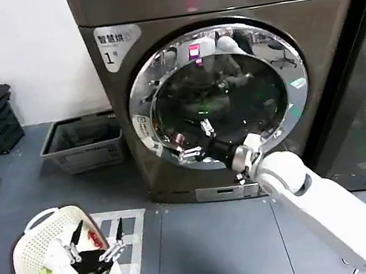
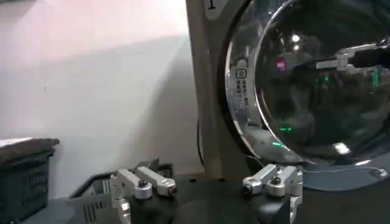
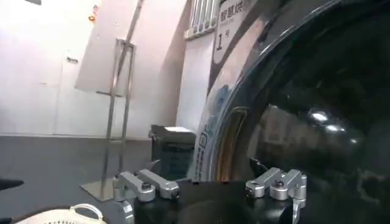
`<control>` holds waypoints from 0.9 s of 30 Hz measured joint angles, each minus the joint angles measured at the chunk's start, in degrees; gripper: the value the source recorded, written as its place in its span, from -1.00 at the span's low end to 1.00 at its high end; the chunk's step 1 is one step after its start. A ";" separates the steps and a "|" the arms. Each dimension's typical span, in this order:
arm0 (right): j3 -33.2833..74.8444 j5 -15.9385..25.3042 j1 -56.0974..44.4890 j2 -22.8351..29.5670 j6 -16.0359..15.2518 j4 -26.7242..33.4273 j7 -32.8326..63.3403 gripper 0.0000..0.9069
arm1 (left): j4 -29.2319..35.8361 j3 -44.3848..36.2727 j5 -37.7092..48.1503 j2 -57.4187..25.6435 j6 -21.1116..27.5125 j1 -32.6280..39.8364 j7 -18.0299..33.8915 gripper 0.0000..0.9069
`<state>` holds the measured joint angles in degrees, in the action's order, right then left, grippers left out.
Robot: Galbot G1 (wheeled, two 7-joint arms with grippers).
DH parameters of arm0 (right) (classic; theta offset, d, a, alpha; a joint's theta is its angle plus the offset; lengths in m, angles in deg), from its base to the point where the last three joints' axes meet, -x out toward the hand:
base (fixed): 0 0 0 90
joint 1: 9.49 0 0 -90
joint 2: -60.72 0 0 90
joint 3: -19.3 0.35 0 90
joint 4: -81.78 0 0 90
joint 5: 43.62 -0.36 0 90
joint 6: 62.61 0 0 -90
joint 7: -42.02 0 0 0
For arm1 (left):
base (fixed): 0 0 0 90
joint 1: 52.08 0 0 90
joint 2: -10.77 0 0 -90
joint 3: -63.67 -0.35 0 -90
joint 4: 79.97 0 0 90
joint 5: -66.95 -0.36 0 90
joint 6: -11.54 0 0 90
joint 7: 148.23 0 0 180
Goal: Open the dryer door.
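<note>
Our right hand (image 1: 194,142), fingers spread and grasping nothing, sits at the lower-left chrome rim of the dryer door (image 1: 275,58), which looks shut and spreads up and rightward from it. Our left hand (image 1: 96,241) hangs released over the laundry basket (image 1: 27,233), well apart from the door.
</note>
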<state>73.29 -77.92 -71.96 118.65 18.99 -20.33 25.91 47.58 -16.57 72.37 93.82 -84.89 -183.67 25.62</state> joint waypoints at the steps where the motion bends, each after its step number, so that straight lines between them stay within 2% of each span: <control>1: -0.17 0.01 0.18 0.13 0.00 0.15 0.00 1.00 | -0.01 -0.03 -0.01 0.02 0.00 0.00 0.00 1.00; 27: -4.02 0.21 5.00 3.73 -0.12 5.71 -0.02 1.00 | 0.36 -0.29 -0.13 0.04 -0.17 -0.18 -0.03 1.00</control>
<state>69.28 -77.72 -66.95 122.38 18.88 -14.62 25.89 47.93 -16.86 72.23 93.86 -85.06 -183.85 25.59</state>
